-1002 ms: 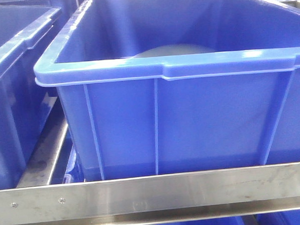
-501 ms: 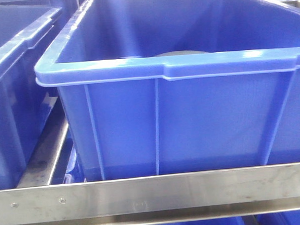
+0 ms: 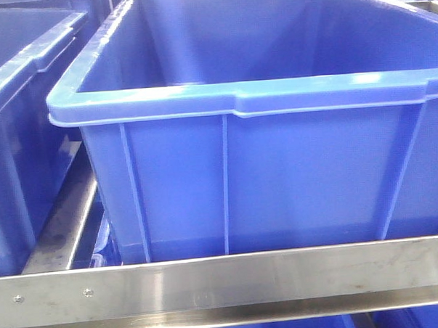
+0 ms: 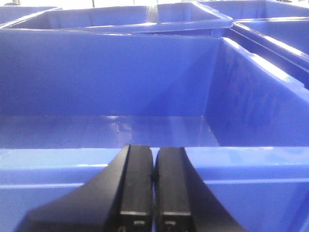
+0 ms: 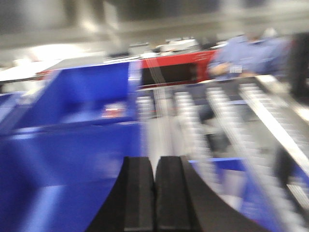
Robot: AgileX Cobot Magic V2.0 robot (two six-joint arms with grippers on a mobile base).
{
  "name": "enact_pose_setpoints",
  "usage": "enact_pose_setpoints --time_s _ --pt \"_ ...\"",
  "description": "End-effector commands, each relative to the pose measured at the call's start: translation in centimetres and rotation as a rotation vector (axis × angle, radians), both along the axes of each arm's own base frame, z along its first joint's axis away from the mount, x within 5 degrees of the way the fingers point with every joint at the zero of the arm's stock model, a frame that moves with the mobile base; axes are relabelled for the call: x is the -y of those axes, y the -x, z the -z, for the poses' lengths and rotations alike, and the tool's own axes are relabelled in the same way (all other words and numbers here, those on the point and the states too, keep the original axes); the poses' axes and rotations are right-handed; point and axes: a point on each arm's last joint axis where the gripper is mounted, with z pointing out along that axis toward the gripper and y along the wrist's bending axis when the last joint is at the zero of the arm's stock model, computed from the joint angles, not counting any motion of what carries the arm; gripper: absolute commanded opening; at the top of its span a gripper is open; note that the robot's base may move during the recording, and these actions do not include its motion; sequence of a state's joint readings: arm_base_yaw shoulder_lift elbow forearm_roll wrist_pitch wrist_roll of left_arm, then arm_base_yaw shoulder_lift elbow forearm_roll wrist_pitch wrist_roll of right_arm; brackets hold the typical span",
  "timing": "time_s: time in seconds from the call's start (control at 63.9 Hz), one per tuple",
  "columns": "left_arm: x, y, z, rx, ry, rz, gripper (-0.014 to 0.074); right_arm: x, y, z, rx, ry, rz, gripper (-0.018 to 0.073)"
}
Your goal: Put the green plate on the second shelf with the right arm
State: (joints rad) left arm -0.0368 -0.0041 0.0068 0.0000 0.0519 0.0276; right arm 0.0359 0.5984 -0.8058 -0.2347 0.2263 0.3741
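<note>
The green plate, visible over the blue bin's [image 3: 263, 169] near rim a second ago, is gone; right gripper [image 5: 154, 193] and left gripper [image 4: 153, 188] are closed, empty.

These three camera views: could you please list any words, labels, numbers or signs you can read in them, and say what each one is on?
None can be read.
Front view: blue bin and steel shelf rail carry no print.
Left wrist view: blue bins are plain.
Right wrist view: a small patch on a blue bin and the red panel are too motion-blurred to read.
</note>
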Motion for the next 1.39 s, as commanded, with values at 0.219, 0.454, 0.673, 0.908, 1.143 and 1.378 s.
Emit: enact_pose_setpoints --time_s 0.219,0.454,0.673,0.908,1.143,1.378 --pt "0.0 0.0 0.5 0.056 0.004 0.002 0.0130 -0.5 4.4 8.4 0.244 0.096 -0.044 0.0050" --pt "0.0 0.0 0.5 0.056 0.004 0.002 0.0130 -0.5 6.5 15.2 0.301 0.007 -0.062 0.0050" --pt "0.0 0.0 0.5 0.056 0.004 0.002 0.0130 -0.4 6.7 16.2 0.311 -0.060 -0.065 0.0050" --pt "0.0 0.0 0.5 0.056 0.004 0.002 0.0130 -0.1 6.2 18.0 0.276 -0.038 -0.025 0.0050" --pt "0.0 0.0 0.5 0.056 0.004 0.002 0.0130 -0.1 6.5 17.9 0.308 -0.003 -0.029 0.0050" --pt "0.0 0.0 0.5 0.056 0.004 0.002 0.0130 -0.7 6.5 17.9 0.308 0.025 -0.143 0.0050"
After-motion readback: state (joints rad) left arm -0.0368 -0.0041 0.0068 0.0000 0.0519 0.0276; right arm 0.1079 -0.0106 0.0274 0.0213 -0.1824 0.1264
